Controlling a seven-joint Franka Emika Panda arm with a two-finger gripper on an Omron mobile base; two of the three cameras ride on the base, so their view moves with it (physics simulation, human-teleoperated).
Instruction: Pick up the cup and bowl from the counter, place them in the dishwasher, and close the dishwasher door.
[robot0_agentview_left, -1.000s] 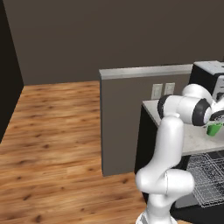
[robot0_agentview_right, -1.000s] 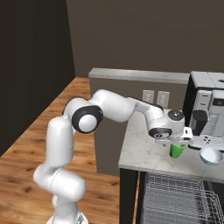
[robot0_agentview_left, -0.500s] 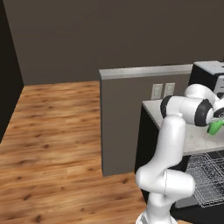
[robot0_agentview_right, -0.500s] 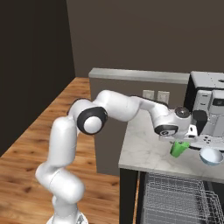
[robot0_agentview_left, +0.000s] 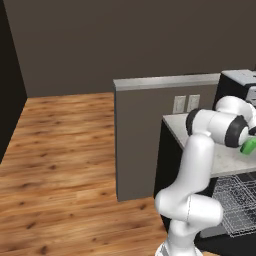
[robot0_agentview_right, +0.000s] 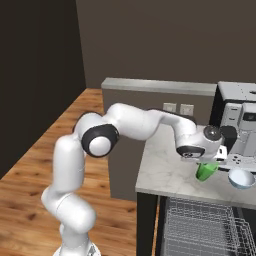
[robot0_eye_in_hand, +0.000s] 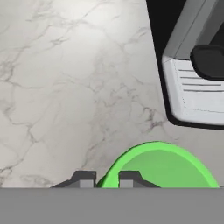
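Gripping the rim is the relation that matters here: the gripper (robot0_eye_in_hand: 107, 178) sits directly over the near edge of the cup (robot0_eye_in_hand: 159, 165), its two dark fingertips (robot0_eye_in_hand: 84, 178) drawn narrow with a sliver of the green wall between them, so the jaws appear to be pinching the cup's rim, one finger inside and one outside, rather than spanning the whole body. The cup (robot0_agentview_right: 205, 170) is tilted at the counter (robot0_agentview_right: 167, 172), its long axis off vertical, mouth up toward the hand, close beside the base of the coffee machine (robot0_agentview_right: 239, 127); the bowl (robot0_agentview_right: 240, 178) rests on the same slab just beyond it, apart from the cup. Below the counter edge the dishwasher (robot0_agentview_right: 200, 227) shows its wire rack pulled out, so the carry ahead is, by my judgement, a straight lift followed by a short drop down and toward the robot. Compared with a second ago, the jaws have gone from wide to nearly shut, and the hand has shifted slightly further along the counter toward the coffee machine and settled lower on the cup, which looks tipped a little from where it stood; the bowl and rack lie as they did.
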